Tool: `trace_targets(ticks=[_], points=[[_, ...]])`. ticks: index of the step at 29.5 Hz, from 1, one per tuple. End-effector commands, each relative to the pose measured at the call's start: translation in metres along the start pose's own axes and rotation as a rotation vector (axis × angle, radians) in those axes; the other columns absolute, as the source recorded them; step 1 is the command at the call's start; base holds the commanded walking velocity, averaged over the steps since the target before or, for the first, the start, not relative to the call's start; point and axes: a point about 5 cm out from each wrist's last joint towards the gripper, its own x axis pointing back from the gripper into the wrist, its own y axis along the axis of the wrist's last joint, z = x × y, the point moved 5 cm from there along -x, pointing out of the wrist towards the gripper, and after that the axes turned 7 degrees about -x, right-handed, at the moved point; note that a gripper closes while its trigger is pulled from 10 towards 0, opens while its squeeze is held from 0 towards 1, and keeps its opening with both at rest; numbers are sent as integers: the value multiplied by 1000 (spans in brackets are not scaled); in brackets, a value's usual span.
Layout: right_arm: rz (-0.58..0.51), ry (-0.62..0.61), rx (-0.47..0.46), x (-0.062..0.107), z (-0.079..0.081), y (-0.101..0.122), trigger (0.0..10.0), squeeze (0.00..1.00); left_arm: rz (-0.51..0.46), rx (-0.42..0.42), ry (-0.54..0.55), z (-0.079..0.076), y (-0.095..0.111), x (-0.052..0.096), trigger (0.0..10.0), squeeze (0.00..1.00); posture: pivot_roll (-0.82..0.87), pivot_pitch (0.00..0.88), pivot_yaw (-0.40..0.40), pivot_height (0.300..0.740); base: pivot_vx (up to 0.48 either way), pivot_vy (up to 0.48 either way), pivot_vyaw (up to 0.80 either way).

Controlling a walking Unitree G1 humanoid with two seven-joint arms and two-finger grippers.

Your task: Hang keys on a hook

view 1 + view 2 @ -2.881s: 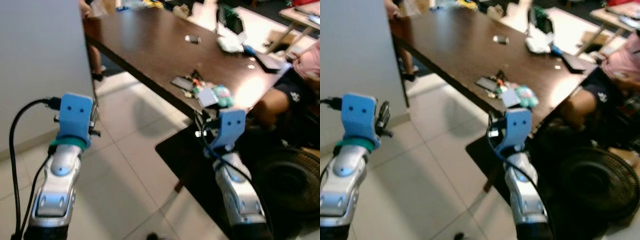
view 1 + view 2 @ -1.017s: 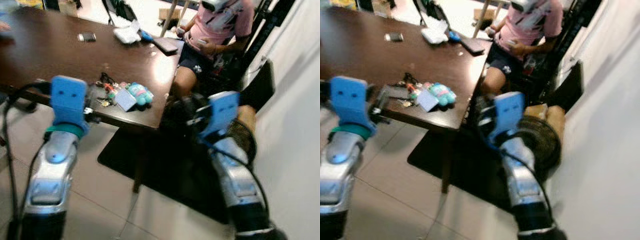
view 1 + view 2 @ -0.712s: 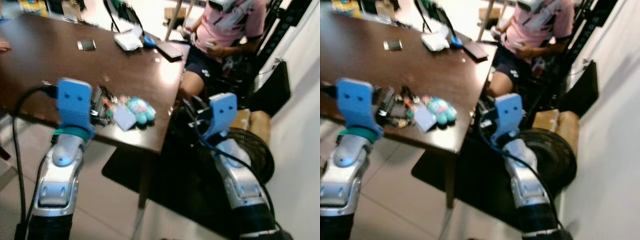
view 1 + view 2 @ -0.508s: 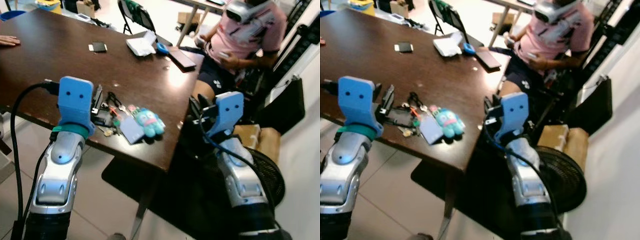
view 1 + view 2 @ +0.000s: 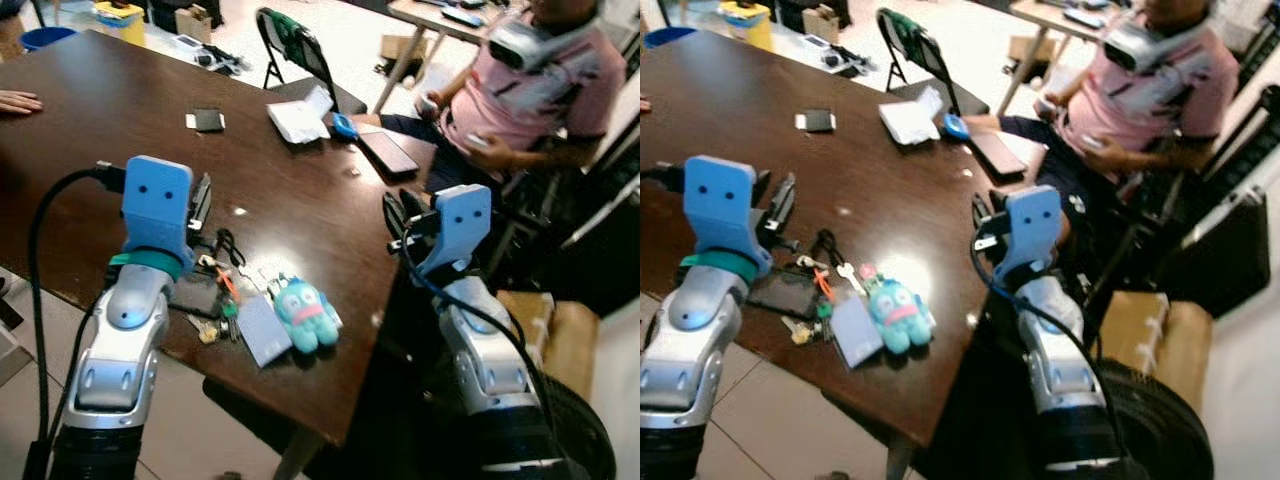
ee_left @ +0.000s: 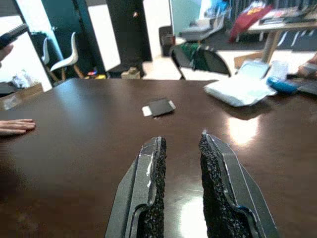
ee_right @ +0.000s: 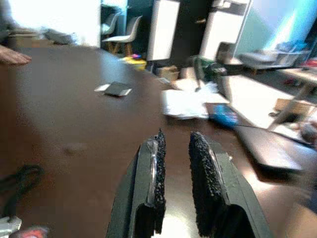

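1. Two grippers were held up over a big brown table (image 5: pixel 90 140), which was smooth and shiny with bright spots of light on it.
2. The left gripper (image 6: pixel 181 148) had its two rough black fingers a small way apart, with nothing between them.
3. The right gripper (image 7: pixel 174 144) also had a narrow gap between its bumpy black fingers, and it held nothing.
4. The keys (image 5: pixel 830 275) lay flat on the table near its front edge, just to the right of the left gripper, in a small messy pile with a black cord.
5. A soft blue-green plush toy (image 5: pixel 897 314) lay right beside the keys, touching a flat grey-blue card holder (image 5: pixel 855 333).
6. A flat dark phone (image 5: pixel 785 292) lay by the keys too.
7. Farther back on the table sat a small black card (image 5: pixel 207 120), a white folded cloth (image 5: pixel 298 120), a little blue thing (image 5: pixel 345 125) and a thin dark tablet (image 5: pixel 388 152).
8. A person in a pink shirt (image 5: pixel 540 90) sat at the far side, and another person's hand (image 5: pixel 18 101) rested on the table.
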Motion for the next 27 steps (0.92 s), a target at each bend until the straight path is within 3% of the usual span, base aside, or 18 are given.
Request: trace_targets(ticks=[1, 5, 7, 12, 13, 15, 16, 17, 18, 20, 23, 27], points=[[20, -27, 5, 5, -9, -5, 10000, 0, 29, 5, -56, -12, -6, 2, 10000, 0, 115, 0, -13, 740, 0, 0, 0], [21, -28, 5, 5, -10, -6, 10000, 0, 37, 10, -81, -17, -7, 3, 10000, 0, 115, 0, -13, 740, 0, 0, 0], [24, -31, 7, 5, -10, -7, 10000, 0, 46, 41, -136, -28, -6, 3, 10000, 0, 114, 0, -10, 740, 0, 0, 0], [26, -32, 7, 6, -9, -8, 10000, 0, 21, 16, -180, -34, 1, 0, 10000, 0, 115, 0, -6, 740, 0, 0, 0], [25, -32, 7, 6, -9, -9, 10000, 0, 1, -60, -208, -36, 2, -2, 10000, 0, 114, 0, -4, 740, 0, 0, 0], [25, -32, 7, 6, -9, -9, 10000, 0, 1, -60, -208, -36, 2, -2, 10000, 0, 114, 0, -4, 740, 0, 0, 0], [24, -30, 7, 7, -8, -9, 10000, 0, -7, -150, -234, -38, 0, -3, 10000, 0, 114, 0, -3, 740, 0, 0, 0], [24, -30, 7, 7, -8, -9, 10000, 0, -7, -150, -234, -38, 0, -3, 10000, 0, 114, 0, -3, 740, 0, 0, 0], [22, -26, 9, 6, -6, -8, 10000, 0, 62, -266, -293, -38, -20, -8, 10000, 0, 113, 0, 5, 740, 0, 0, 0], [22, -26, 9, 6, -6, -8, 10000, 0, 62, -266, -293, -38, -20, -8, 10000, 0, 113, 0, 5, 740, 0, 0, 0], [27, 5, 32, 2, -4, -6, 10000, 0, 200, -381, -469, -43, -61, -1, 10000, 0, 106, 0, 14, 740, 0, 0, 0], [27, 5, 32, 2, -4, -6, 10000, 0, 200, -381, -469, -43, -61, -1, 10000, 0, 106, 0, 14, 740, 0, 0, 0]])
